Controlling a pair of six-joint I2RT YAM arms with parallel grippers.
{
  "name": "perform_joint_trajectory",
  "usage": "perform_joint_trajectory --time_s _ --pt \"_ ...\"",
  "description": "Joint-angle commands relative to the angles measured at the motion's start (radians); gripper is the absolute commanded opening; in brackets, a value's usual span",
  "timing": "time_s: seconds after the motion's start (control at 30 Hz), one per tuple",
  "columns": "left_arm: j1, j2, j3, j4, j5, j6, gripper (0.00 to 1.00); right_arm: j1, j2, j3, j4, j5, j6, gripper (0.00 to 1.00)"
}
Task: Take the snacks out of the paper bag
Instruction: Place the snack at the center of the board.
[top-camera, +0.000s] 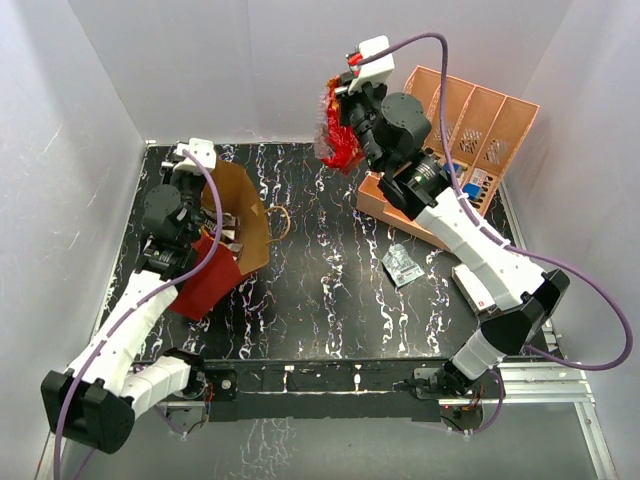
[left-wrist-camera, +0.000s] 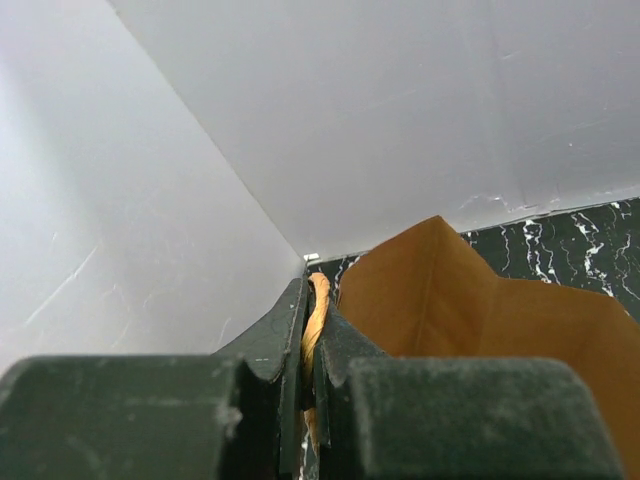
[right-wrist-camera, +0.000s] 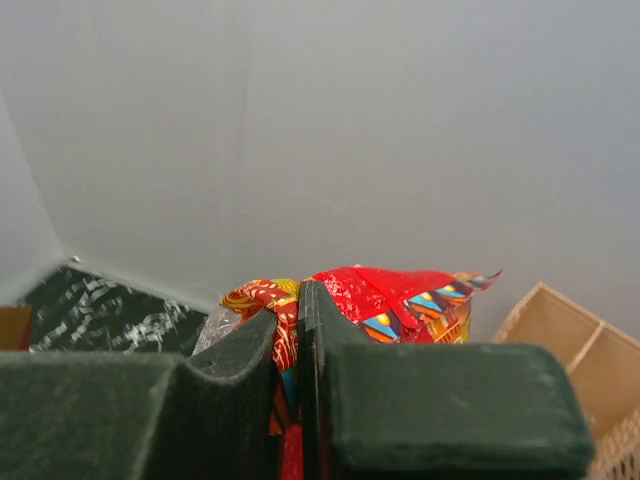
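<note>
**Right tool** (top-camera: 347, 112): raised well above the desk (top-camera: 330, 300). Its jaws are closed on the upper edge of the large red packet (top-camera: 335, 140), which hangs free in the air beside the peach organizer (top-camera: 480, 120).

**Left tool** (left-wrist-camera: 312, 300): pinched together on the tan cord handle (left-wrist-camera: 316, 310) of the paper bag (top-camera: 215, 275). The bag leans at the desk's left side, mouth open toward the centre.

**Other items:** one silvery packet (top-camera: 404, 266) lies on the desk, well apart from the bag. Small items (top-camera: 229, 240) show at the bag's mouth, too small to name.

**Hazards**
- **(a) Thin grip on the packet.** In the right wrist view your grip takes only a thin crinkled margin. Shiny film is probably slippery, so a quick swing or jolt could pull it loose, and it would fall wherever it then hangs.
- **(b) Organizer close by.** The packet hangs near the organizer's wall. If you lower it before moving clear, it may drop into a slot or snag the rim instead of landing on the open desk.
- **(c) Hold on the cord alone.** The left tool grips the cord, not the paper. A tug could tip the bag, fold its mouth shut over what remains inside, or strain the cord's anchor.
- **(d) Cable loop.** The right arm's cable (top-camera: 600, 335) loops wide of the arm, so watch it near the organizer.
</note>
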Motion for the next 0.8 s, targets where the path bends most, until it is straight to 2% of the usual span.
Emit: perform_joint_trajectory --time_s 0.0,0.13,0.3,0.5,0.77 --pt "0.015 0.039 0.117 0.096 0.147 0.082 0.00 -0.025 -0.085 -0.087 0.188 -0.003 0.058 0.08" --pt "0.016 0.029 0.126 0.042 0.229 0.093 0.00 -0.076 -0.100 -0.201 0.207 -0.033 0.121 0.08" --pt "0.013 -0.118 0.014 -0.096 0.401 -0.031 0.00 -0.125 -0.082 -0.273 0.208 -0.075 0.180 0.08" --pt "-0.005 -0.349 -0.160 -0.232 0.443 -0.168 0.00 -0.144 -0.053 -0.332 0.221 -0.142 0.257 0.08" --pt "-0.022 -0.552 -0.237 -0.374 0.448 -0.289 0.00 -0.144 -0.010 -0.366 0.253 -0.181 0.301 0.08"
